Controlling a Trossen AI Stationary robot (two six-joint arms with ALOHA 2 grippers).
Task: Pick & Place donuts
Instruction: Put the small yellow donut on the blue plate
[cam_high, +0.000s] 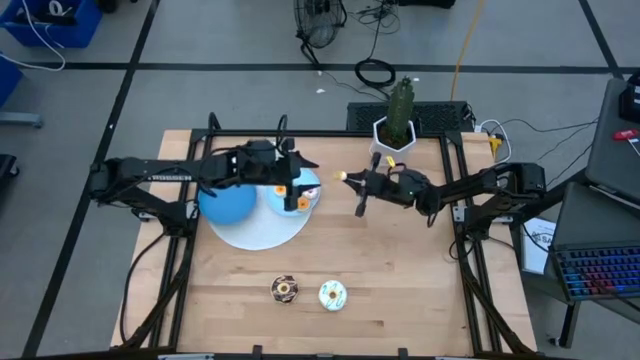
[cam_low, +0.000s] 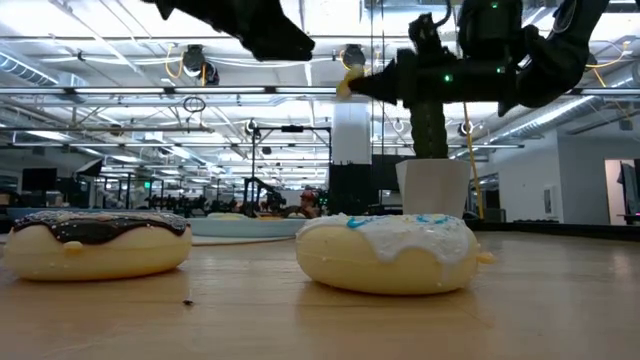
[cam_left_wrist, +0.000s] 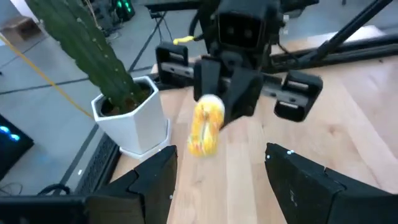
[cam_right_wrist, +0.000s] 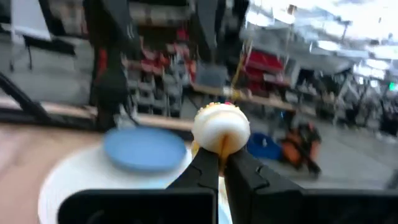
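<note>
High view: right end effector (cam_high: 343, 176), centre frame, pinches a yellow donut (cam_high: 341, 175); left end effector (cam_high: 300, 185) open over the plate (cam_high: 255, 232).
Low view: chocolate donut (cam_low: 97, 243) left, white donut (cam_low: 388, 252) centre, on table (cam_low: 320, 320).
Left wrist view: yellow donut mid-frame beside cactus pot (cam_left_wrist: 134, 118).

yellow donut (cam_left_wrist: 206, 127) | chocolate donut (cam_high: 285, 289) | white-iced donut (cam_high: 332, 295)

A yellow-iced donut (cam_left_wrist: 206, 126) is held on edge above the table. A chocolate-iced donut (cam_high: 284, 289) and a white-iced donut with blue sprinkles (cam_high: 332, 295) are laid flat, side by side, near the table's front edge.
</note>
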